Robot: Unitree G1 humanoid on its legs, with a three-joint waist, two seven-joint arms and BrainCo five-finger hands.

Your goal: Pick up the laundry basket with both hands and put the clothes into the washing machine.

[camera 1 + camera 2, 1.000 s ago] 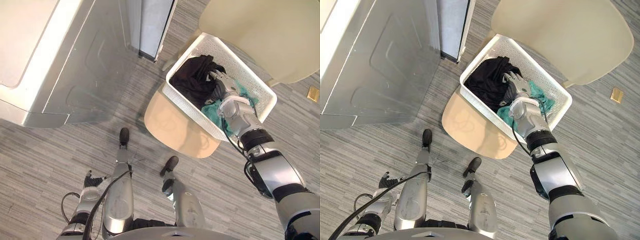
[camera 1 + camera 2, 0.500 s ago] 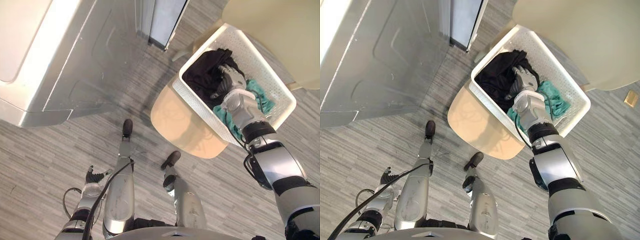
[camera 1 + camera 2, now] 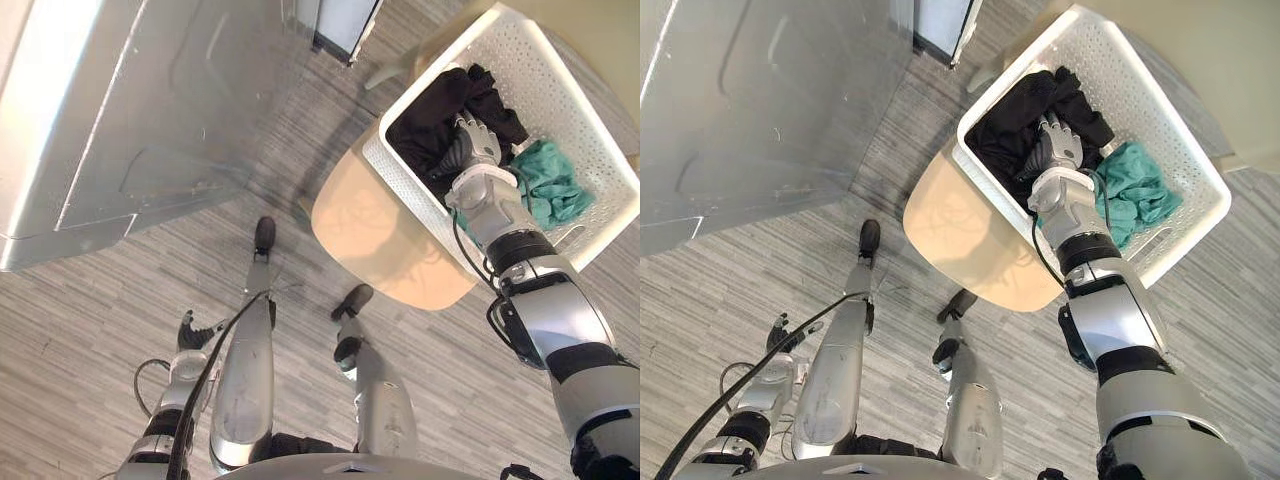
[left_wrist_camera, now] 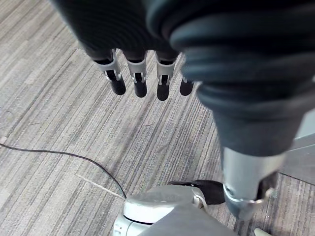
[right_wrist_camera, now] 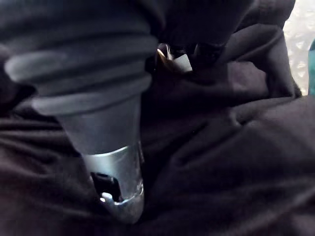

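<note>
The basket [image 3: 1140, 95] is perforated white plastic, the black cloth [image 3: 1020, 125] and teal cloth [image 3: 1135, 190] soft and matt, the washer [image 3: 130, 110] smooth grey metal.

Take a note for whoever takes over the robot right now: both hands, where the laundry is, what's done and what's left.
Left hand: open, hanging low at the robot's side above the floor, holding nothing.
Right hand: down inside the white laundry basket, on the black garment; whether it grips cannot be told.
Things: the basket sits on a beige chair. The teal garment lies in it beside the black one. The silver washing machine is to the robot's left.
Done: nothing loaded, basket not lifted.
Left: get the clothes to the machine and put them in.
</note>
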